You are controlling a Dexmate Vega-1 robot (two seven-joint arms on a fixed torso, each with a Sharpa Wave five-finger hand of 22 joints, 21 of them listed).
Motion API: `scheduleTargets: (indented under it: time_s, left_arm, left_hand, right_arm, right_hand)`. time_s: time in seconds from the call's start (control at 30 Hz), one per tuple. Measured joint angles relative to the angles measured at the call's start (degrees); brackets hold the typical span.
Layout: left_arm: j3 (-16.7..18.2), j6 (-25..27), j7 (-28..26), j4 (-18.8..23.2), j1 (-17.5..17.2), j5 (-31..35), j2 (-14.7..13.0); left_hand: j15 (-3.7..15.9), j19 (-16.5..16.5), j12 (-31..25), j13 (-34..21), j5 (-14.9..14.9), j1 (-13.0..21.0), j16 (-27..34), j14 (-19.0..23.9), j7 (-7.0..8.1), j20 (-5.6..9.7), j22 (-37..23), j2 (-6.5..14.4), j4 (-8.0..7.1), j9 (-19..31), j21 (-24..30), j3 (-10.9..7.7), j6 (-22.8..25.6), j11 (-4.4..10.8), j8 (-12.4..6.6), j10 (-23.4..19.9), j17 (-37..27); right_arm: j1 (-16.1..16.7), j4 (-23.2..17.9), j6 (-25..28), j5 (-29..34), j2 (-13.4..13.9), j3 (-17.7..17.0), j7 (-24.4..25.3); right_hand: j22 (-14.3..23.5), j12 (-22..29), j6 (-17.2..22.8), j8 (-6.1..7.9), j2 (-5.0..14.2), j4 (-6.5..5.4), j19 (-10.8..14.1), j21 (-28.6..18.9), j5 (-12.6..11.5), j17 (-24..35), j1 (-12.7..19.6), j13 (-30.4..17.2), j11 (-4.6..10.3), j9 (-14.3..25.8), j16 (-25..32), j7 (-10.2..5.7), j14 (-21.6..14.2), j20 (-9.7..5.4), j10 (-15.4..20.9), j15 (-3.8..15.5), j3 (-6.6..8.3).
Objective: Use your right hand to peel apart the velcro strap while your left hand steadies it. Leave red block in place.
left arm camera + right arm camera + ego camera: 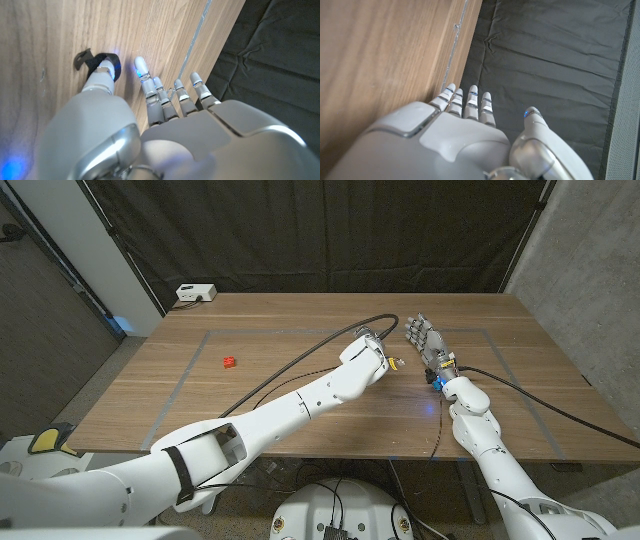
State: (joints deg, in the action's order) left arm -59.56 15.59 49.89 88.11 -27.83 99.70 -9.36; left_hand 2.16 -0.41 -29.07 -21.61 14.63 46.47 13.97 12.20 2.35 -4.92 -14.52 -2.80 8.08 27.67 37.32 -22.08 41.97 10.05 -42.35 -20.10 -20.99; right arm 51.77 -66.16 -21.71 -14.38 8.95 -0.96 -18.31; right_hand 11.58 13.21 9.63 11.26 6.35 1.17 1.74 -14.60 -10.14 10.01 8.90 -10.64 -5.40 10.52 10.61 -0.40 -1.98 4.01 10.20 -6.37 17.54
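The left hand (372,352) reaches out over the middle of the wooden table (310,365). In the left wrist view its thumb (101,78) touches the black velcro strap (88,59), which lies on the wood. The thumb tip sits on the strap's loop, and the other fingers (175,97) point straight out, side by side, holding nothing. I cannot tell if the thumb presses down hard or just touches. In the head view the strap is hidden under this hand. The right hand (425,343) is just to the right of the left hand, close to it but apart. Its fingers are spread and reach toward the far side of the table, and it holds nothing. In the right wrist view these fingers (465,105) are straight and stick out in front of a dark curtain (545,55). The small red block (229,362) sits on the table well to the left of both hands. A white box (194,293) sits at the far left corner of the table.
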Motion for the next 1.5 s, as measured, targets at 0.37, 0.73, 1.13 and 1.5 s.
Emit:
scheduleTargets:
  time_s: [0.37,0.73,1.13,1.5]
  left_arm:
    - [0.39,-0.42,-0.33,0.00,-0.71,0.43,-0.22]
    - [1.10,-1.33,-1.82,-0.23,-1.34,-0.99,-0.58]
    - [1.81,-1.56,-6.33,-0.04,-2.00,-4.05,-1.48]
    - [2.47,-0.36,-13.32,0.34,-3.52,-5.74,-2.99]
  left_hand:
    - [0.04,0.41,-0.43,1.38,-0.10,0.97,-0.68,0.66,-3.43,0.01,-0.27,0.71,-0.34,-4.88,1.27,-0.80,-1.14,0.30,3.93,-0.91,0.01]
    - [0.10,1.71,-1.57,3.42,-2.00,3.07,-1.47,3.04,-2.05,0.21,-0.18,7.33,-0.76,-11.70,4.22,-4.99,0.27,1.16,9.25,-3.33,0.79]
    - [0.19,3.37,-2.40,4.99,-4.05,5.10,-1.94,4.89,-0.95,-0.10,0.76,10.54,0.07,-16.21,6.60,-8.96,2.93,1.62,13.07,-4.88,1.60]
    - [0.43,7.28,-5.60,6.54,-4.74,5.82,-0.51,13.51,-2.88,1.75,1.75,10.09,-1.33,-17.24,11.54,-10.89,14.78,1.16,12.56,-12.92,1.86]
  right_arm:
    - [0.69,-0.73,-0.82,0.32,-0.14,0.00,1.39]
    - [1.31,-2.03,-1.01,0.70,0.08,0.44,2.57]
    - [1.47,-3.25,0.36,1.24,0.67,1.15,3.37]
    - [1.06,-3.65,2.04,1.81,0.93,1.64,3.74]
  right_hand:
    - [0.00,0.00,0.72,0.00,0.00,0.00,0.94,0.00,0.00,-0.01,0.00,0.00,0.01,0.00,0.00,0.10,-1.34,0.32,0.83,-0.09,0.00]
    - [0.00,0.00,1.03,0.00,0.00,0.00,1.00,0.00,-0.27,-0.01,0.00,0.00,0.01,0.00,0.00,0.42,-1.34,0.38,0.82,-0.09,0.00]
    - [0.00,0.00,1.02,0.00,-0.07,0.01,1.00,0.00,-0.27,-0.01,-0.52,0.00,-0.29,0.00,0.00,0.41,-1.94,0.38,1.13,-0.10,0.01]
    - [0.00,0.00,1.01,0.00,-0.07,-0.23,1.00,0.00,-0.27,-0.02,-0.52,0.00,-0.29,0.00,0.00,0.41,-1.94,0.38,1.13,-0.10,-0.23]
